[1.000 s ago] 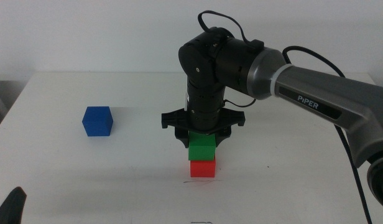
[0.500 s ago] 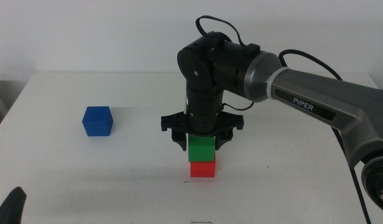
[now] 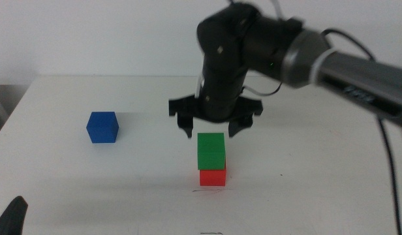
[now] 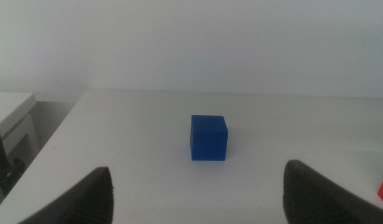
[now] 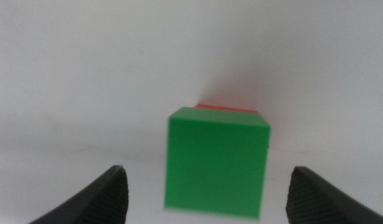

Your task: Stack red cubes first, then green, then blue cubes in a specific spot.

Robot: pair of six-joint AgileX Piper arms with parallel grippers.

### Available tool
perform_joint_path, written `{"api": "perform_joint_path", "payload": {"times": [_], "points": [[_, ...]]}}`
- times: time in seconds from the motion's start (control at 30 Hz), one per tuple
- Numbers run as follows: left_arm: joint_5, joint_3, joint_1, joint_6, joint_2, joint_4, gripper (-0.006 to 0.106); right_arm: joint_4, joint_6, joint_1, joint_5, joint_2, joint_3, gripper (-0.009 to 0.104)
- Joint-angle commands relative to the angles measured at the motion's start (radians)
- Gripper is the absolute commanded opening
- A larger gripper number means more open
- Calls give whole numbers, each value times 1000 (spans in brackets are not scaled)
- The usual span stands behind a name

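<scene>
And there's the green cube (image 3: 211, 150), bright and matte, sitting squarely on top of the red cube (image 3: 213, 177), the two making a neat little tower on the white table (image 3: 109, 176). Right at the foot of the red one, a short thin dark line (image 3: 211, 190) marks the spot on the tabletop. Over on the left side of the middle view, well apart from the tower, sits the deep blue cube (image 3: 102, 126), alone on the table, flat on one face.

Now the right gripper (image 3: 214, 128): it hangs directly above the green cube, jaws spread wide, one tip to each side and both clear of the cube's top face. Nothing between them, touching nothing. The right wrist view confirms it: the green cube sits centred in the gap, a sliver of red peeking out behind its top edge, and both dark jaws stand far out to either side.

The left gripper (image 4: 198, 193) waits raised at the near left corner of the table, jaws parted and empty, the blue cube straight ahead of it and well beyond its tips.
</scene>
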Motion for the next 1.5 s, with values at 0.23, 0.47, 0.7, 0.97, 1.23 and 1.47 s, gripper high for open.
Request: {"api": "perform_joint_path", "payload": {"times": [0.23, 0.47, 0.7, 0.97, 1.23, 1.47], "points": [[-81, -1, 2, -9, -22, -4, 93, -24, -305, -65, -37, -564, 360, 65], [-81, -1, 2, -9, -22, -4, 93, 84, -639, -174, -259, -1008, 779, 65], [-81, -1, 2, -9, -22, -4, 93, 176, -860, -190, -482, -1358, 1011, 69], [-81, -1, 2, -9, -22, -4, 93, 201, -873, -190, -565, -1469, 1056, 78], [-81, -1, 2, -9, -22, -4, 93, 219, -873, -190, -588, -1465, 1055, 78], [-81, -1, 2, -9, -22, -4, 93, 220, -878, -190, -620, -1466, 1055, 78]]}}
